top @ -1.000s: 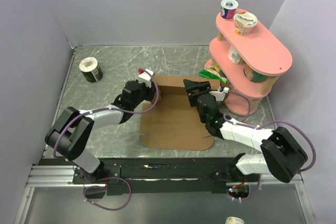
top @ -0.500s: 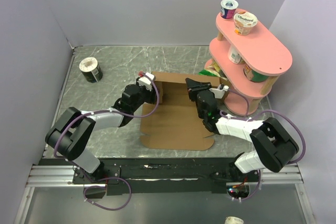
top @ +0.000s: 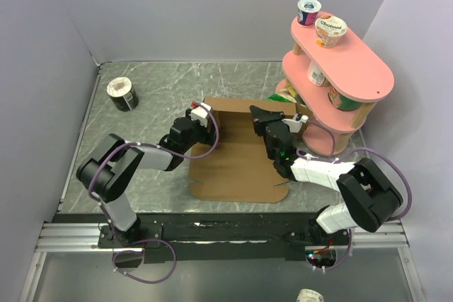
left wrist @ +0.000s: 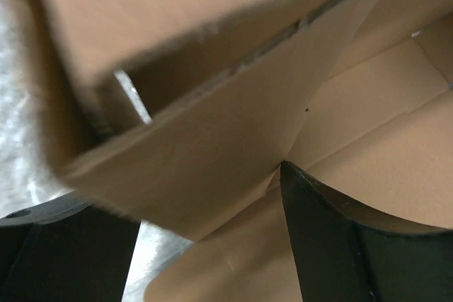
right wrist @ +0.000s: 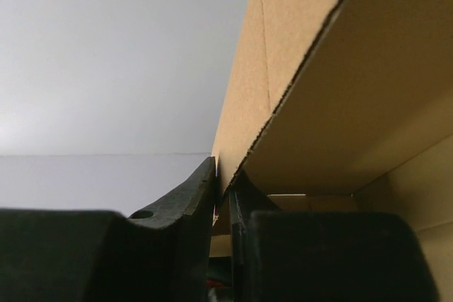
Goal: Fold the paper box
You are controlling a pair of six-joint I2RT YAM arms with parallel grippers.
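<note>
Now the right gripper (right wrist: 223, 199) has pinched the raised far wall of the paper box (top: 237, 167) while the left gripper (left wrist: 187, 189) springs open, handing over the fold.

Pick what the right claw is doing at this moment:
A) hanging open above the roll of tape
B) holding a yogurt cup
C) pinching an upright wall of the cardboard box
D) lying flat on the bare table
C: in the right wrist view the right claw is closed on the thin edge of a raised wall of the box.
</note>
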